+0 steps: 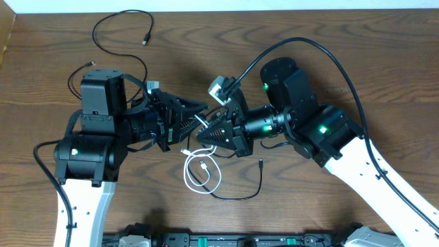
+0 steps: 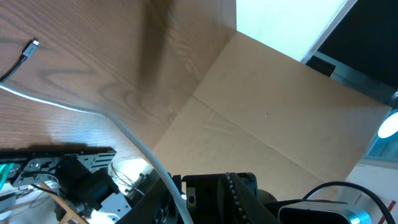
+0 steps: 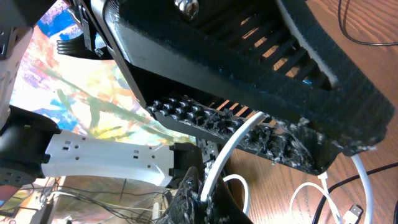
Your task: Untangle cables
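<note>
Cables (image 1: 206,180) are partly sorted. One black cable (image 1: 116,27) lies by itself at the far left of the table (image 1: 329,41). It sits in a loose open curl, its plug end (image 1: 145,40) free, well apart from everything else, so I judge that one finished.

The remaining work is at the middle of the table, where the two arms meet nose to nose. The white cable (image 1: 203,175) lies in a few slack loops just in front of the grippers. The second black cable (image 1: 241,194) sweeps through those loops and around to the right, ending at its small plug (image 1: 260,163). White and black overlap there, though I see no tight knot in it.

In the right wrist view, a stretch of white cable (image 3: 231,144) runs taut between the two grippers. It leaves the pressed-together fingertips of the right gripper (image 1: 201,135) and goes in between the studded pads (image 3: 186,112) of the left gripper (image 1: 201,112). The left jaws are still partly open around it, so only the right gripper appears to be pinching this one cord. The left wrist view shows the same white line, blurred, leading away across the wood.

By my reading the task is past the halfway mark. What is left is to draw the white cable out of the black one's curve and lay the two down apart.
</note>
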